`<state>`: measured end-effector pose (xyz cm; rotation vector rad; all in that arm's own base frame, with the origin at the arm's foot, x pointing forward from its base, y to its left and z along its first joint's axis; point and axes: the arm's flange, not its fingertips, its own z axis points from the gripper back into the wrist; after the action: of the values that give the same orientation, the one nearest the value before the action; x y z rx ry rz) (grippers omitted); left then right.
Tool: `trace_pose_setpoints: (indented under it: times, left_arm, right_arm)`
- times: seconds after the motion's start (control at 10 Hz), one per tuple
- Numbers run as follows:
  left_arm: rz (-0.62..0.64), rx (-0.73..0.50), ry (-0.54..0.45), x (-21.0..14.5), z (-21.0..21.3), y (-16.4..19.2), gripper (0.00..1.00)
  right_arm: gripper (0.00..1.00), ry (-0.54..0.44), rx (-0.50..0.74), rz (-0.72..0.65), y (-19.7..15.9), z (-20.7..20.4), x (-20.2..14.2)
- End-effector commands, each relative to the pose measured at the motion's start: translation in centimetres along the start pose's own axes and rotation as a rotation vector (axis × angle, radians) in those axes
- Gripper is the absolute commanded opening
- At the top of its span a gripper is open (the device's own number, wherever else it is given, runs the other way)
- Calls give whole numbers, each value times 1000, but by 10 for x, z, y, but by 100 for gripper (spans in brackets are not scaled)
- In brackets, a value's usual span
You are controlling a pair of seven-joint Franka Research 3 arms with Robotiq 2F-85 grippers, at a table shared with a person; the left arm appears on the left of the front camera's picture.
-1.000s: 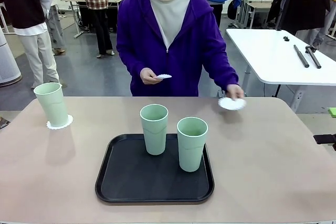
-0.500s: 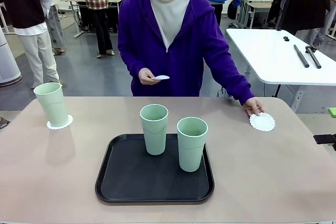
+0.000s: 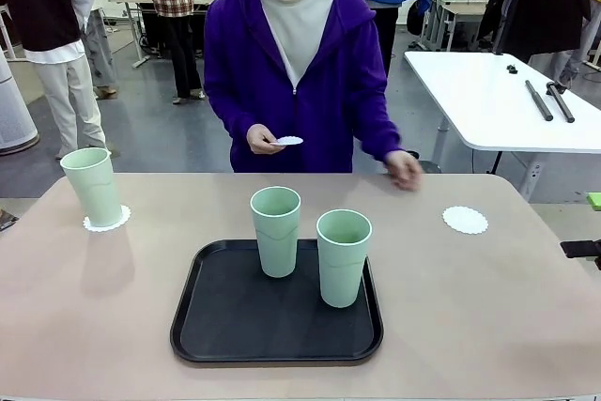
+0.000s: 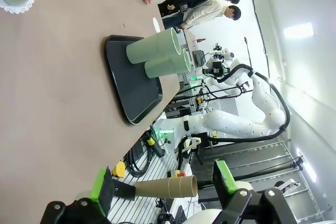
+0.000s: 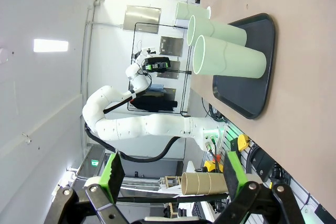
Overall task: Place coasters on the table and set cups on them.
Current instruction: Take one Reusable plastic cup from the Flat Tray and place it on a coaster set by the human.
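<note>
One mint-green tumbler point(image 3: 93, 186) was already parked on its doily point(image 3: 106, 221) at the table's point(image 3: 526, 326) far left. A second doily point(image 3: 466, 220) was left bare on the right, and a third doily point(image 3: 289, 141) was pinched in the person's hand point(image 3: 263, 138) (not down yet). Two more tumblers point(image 3: 275, 230) were stood on the black tray point(image 3: 216, 326), with the left gripper point(image 4: 161, 182) and right gripper point(image 5: 173, 174) held wide apart on nothing. The next one would best be lifted clear of the tray lip and set down centred and gently, since thin paper gets skidded easily.
</note>
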<state>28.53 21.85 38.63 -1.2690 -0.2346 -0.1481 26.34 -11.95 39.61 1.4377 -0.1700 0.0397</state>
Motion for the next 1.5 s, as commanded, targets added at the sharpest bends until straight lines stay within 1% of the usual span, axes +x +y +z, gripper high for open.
trace_pose_setpoints:
  times: [0.0, 0.5, 0.6, 0.7, 0.8, 0.9, 1.0, 1.1, 1.2, 1.3, 1.4]
  left_arm:
    - [-10, -11, -9, -1, 2, -1, 100]
    - [-10, -11, -9, -1, 2, -1, 100]
    - [-10, -11, -9, -1, 2, -1, 100]
    - [-10, -11, -9, -1, 2, -1, 100]
    - [-10, -11, -9, -1, 2, -1, 100]
    - [-10, -11, -9, -1, 2, -1, 100]
    - [-10, -11, -9, -1, 2, -1, 100]
    - [-10, -11, -9, -1, 2, -1, 100]
    - [-10, -11, -9, -1, 2, -1, 100]
    - [-10, -11, -9, -1, 2, -1, 100]
    - [-10, -11, -9, -1, 2, -1, 100]
  right_arm:
    - [100, -5, 13, 5, 2, -1, 1]
    - [100, 0, 0, 0, 0, 0, 0]
    - [100, 14, -123, 129, 17, -6, 25]
    - [100, 25, -331, 292, 39, -13, 62]
    - [100, 134, -427, 402, 58, -24, 85]
    - [100, 234, -526, 479, 74, -40, 100]
    - [100, 351, -609, 546, 88, -59, 109]
    - [100, 440, -684, 607, 102, -82, 116]
    - [100, 541, -777, 682, 115, -111, 117]
    - [100, 634, -847, 715, 119, -139, 110]
    - [100, 676, -907, 753, 119, -164, 106]
